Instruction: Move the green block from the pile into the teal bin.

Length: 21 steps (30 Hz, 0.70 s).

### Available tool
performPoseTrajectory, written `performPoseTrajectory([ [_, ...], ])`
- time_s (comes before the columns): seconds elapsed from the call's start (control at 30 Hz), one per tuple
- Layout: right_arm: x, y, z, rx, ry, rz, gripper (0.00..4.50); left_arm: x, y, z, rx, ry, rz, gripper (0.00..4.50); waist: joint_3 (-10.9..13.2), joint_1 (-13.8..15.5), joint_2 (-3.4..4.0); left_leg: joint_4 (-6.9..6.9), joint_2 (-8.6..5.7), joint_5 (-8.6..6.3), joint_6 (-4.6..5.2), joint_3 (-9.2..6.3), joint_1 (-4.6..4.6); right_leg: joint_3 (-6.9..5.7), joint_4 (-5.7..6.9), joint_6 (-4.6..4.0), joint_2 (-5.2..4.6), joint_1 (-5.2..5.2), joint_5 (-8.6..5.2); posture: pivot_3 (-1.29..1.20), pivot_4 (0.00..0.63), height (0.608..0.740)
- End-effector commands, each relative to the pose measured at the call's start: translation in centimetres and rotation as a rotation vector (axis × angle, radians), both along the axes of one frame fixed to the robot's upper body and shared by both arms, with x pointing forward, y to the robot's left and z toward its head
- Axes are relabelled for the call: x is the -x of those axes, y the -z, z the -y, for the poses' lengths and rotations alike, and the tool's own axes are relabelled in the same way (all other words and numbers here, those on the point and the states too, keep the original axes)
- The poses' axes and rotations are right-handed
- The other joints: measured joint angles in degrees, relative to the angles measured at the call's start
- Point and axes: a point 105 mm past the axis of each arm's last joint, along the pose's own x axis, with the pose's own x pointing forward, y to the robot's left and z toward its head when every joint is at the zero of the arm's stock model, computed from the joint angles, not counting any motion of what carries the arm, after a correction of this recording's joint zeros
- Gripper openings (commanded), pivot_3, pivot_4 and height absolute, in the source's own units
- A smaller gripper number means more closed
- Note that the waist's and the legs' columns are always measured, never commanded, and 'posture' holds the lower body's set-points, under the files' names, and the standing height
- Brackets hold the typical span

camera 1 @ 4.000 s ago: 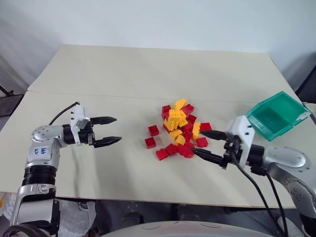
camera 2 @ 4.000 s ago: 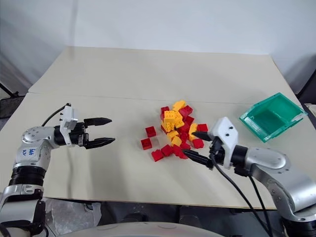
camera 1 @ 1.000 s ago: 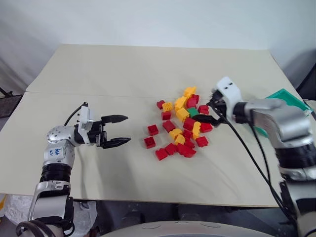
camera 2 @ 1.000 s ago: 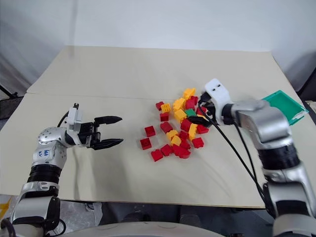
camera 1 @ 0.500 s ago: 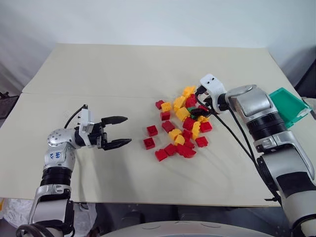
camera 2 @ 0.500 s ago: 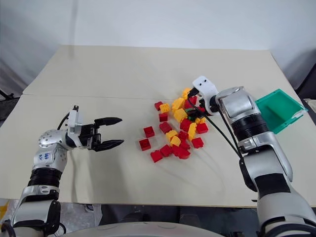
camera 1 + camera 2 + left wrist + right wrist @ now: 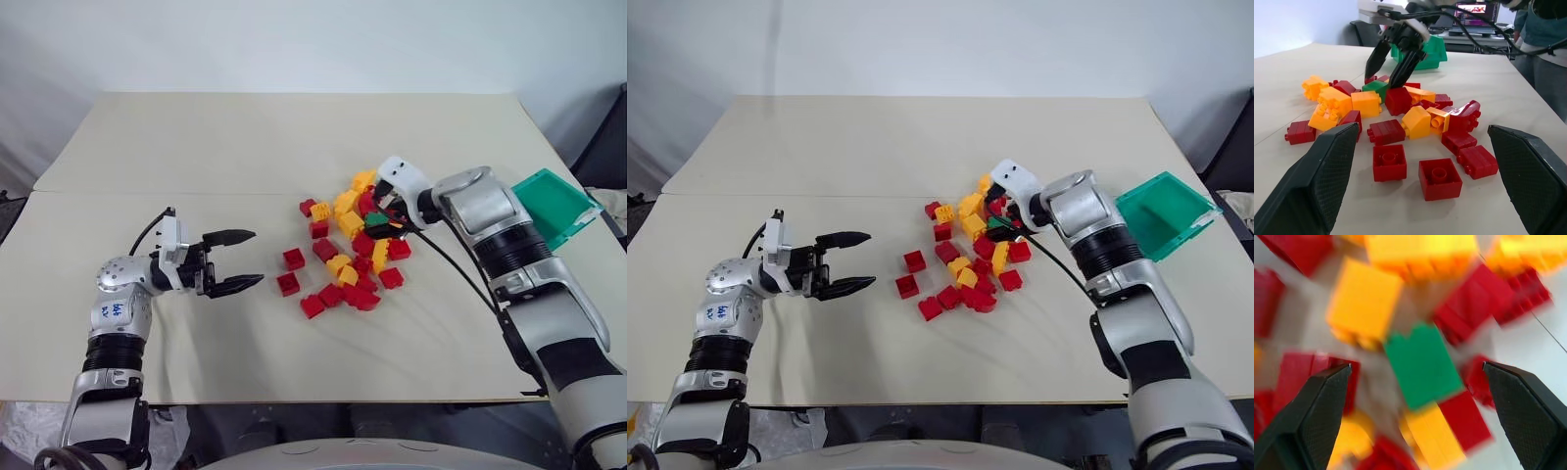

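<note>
The right gripper (image 7: 384, 217) hangs over the far right part of the pile (image 7: 351, 245), with its two black fingers spread wide and nothing held between them. The green block (image 7: 1421, 364) sits right in the gap between those fingers, lying among red and yellow bricks. In the left wrist view the fingers point down at the green block, one on each side of it. I cannot tell if they touch it. The teal bin (image 7: 554, 206) sits on the table (image 7: 245, 147) to the right of the pile, well apart from it. The left gripper (image 7: 238, 260) is out to the left of the pile, pointing toward it, open and empty.
</note>
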Motion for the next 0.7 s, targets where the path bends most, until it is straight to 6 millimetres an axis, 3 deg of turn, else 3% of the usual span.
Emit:
performPoseTrajectory([
  [0.03, -0.2, 1.0, 0.3, 0.019, 0.020, -0.038, 4.47, 0.3, -0.9, 0.1, 0.016, 0.004, 0.045, 4.50, 0.00, 0.08, 0.00, 0.04, -0.01, 0.00, 0.00, 0.00, -0.01, 0.00, 0.03, 0.00, -0.02, -0.01, 0.00, 0.00, 0.150, 0.740],
  [0.17, -0.1, 1.5, 0.3, 0.054, 0.007, -0.071, 4.30, 0.5, -0.8, 0.1, 0.017, 0.002, 0.044, 4.50, 0.01, 0.09, 0.02, 0.06, -0.03, -0.01, 0.01, -0.02, -0.05, 0.00, 0.01, 0.00, -0.16, -0.01, 0.00, 0.00, 0.150, 0.740],
  [0.33, 0.1, 1.0, -0.2, 0.063, -0.039, -0.059, 2.91, 0.5, -0.9, 0.1, 0.019, -0.002, 0.044, 4.50, 0.02, 0.02, 0.03, 0.08, -0.04, 0.08, -0.15, 0.06, -0.30, 0.03, 0.21, -0.02, -0.19, -0.42, -0.01, 0.00, 0.150, 0.740],
  [0.5, 0.1, -2.0, 0.0, -0.021, -0.037, 0.044, 1.50, 0.5, -1.0, 0.3, 0.021, 0.003, 0.046, 4.50, 0.04, 0.10, 0.06, 0.12, -0.04, 0.07, -0.13, 0.06, -0.34, 0.03, 0.24, -0.02, -0.06, -0.46, -0.01, 0.00, 0.150, 0.740],
  [0.7, 1.5, -4.4, 2.1, -0.108, 0.002, 0.149, 1.50, 0.3, -1.2, 1.4, 0.025, 0.034, 0.041, 4.50, 0.06, 0.54, 0.08, 0.14, -0.07, 0.04, -0.07, 0.03, -0.43, 0.00, 0.19, -0.02, -0.11, -0.48, -0.01, 0.00, 0.150, 0.740],
])
